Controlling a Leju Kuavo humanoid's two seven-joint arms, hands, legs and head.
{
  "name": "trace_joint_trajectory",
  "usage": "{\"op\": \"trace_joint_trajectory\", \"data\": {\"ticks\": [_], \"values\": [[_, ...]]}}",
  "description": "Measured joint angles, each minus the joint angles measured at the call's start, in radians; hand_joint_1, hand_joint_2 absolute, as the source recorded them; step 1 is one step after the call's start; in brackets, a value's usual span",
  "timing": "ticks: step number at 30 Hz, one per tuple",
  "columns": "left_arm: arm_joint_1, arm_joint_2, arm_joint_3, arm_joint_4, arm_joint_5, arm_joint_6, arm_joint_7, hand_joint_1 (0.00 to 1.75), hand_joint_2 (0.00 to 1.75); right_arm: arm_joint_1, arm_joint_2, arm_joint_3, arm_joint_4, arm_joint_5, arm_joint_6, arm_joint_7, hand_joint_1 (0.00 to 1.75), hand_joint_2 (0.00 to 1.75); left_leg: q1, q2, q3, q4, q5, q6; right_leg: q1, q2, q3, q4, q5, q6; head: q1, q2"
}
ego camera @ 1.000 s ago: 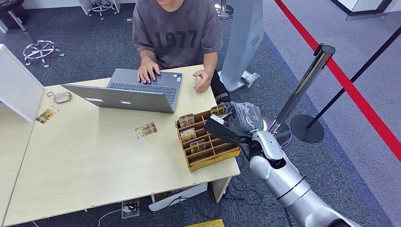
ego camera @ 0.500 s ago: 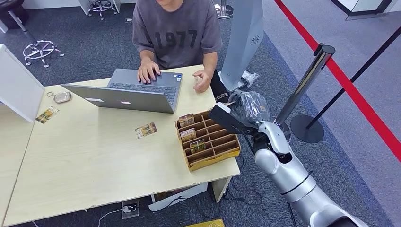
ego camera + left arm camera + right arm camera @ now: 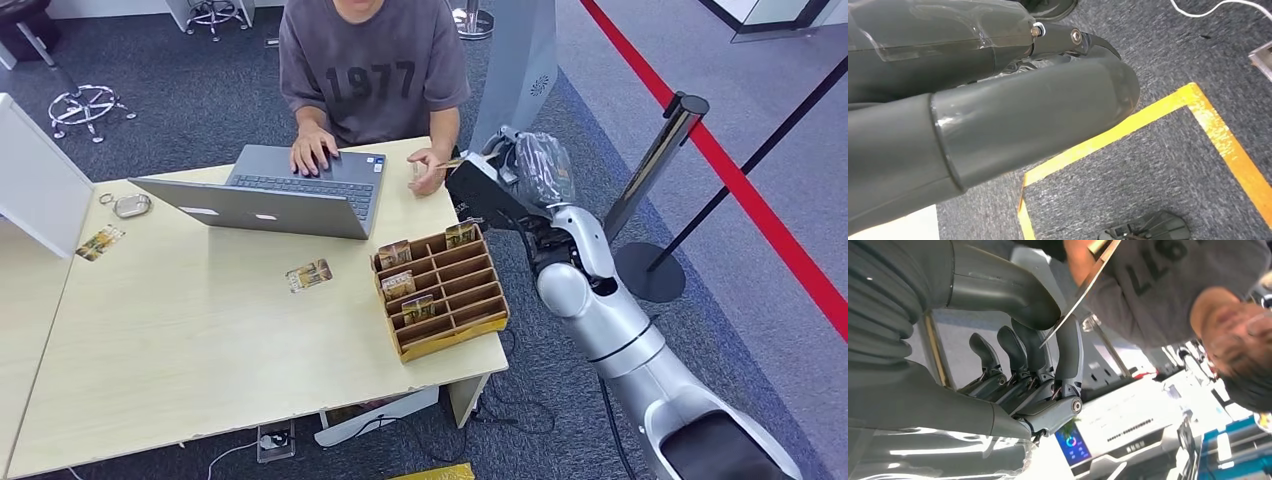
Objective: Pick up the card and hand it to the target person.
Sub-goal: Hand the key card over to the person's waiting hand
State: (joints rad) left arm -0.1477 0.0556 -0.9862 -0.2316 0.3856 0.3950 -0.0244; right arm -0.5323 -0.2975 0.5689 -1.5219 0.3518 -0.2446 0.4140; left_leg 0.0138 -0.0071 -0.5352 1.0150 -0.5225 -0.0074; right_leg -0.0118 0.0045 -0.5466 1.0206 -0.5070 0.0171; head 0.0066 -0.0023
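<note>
My right hand (image 3: 518,182) is raised past the table's far right corner and pinches a thin card (image 3: 449,163) between thumb and a finger. In the right wrist view the card (image 3: 1082,290) shows edge-on, its far end at the person's hand (image 3: 1079,260). The person (image 3: 372,70) in a grey shirt sits behind the table, one hand (image 3: 428,171) lifted close to the card and the other on the laptop. My left hand (image 3: 998,125) hangs over the carpet with nothing in it, a dark finger stretched out beside the thumb.
A wooden card organiser (image 3: 458,318) with several cards stands at the table's right edge. One loose card (image 3: 308,274) lies mid-table, and an open laptop (image 3: 270,195) sits before the person. A stanchion post (image 3: 655,150) and a white kiosk (image 3: 515,80) stand to the right.
My right hand has risen from the organiser and swung away toward the person, carrying the card up to the person's lifted hand.
</note>
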Motion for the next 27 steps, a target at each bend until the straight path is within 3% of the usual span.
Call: {"op": "trace_joint_trajectory", "data": {"ticks": [11,27], "values": [[-0.024,-0.005,-0.013,0.000,-0.029,-0.009,0.019,0.00,0.00,-0.127,0.063,0.014,0.211,0.018,-0.045,-0.040,1.49,1.75,0.000,-0.001,0.000,0.000,0.000,0.000,0.000,-0.001,0.000,0.000,0.000,0.000,0.000,0.000],[-0.041,-0.010,-0.025,0.000,-0.046,-0.016,0.031,0.00,0.00,-0.208,0.158,0.046,0.506,0.001,-0.041,-0.104,1.48,1.75,0.000,-0.001,0.000,0.000,0.000,0.000,0.000,-0.001,0.000,0.000,0.000,0.000,0.000,0.000]]}}
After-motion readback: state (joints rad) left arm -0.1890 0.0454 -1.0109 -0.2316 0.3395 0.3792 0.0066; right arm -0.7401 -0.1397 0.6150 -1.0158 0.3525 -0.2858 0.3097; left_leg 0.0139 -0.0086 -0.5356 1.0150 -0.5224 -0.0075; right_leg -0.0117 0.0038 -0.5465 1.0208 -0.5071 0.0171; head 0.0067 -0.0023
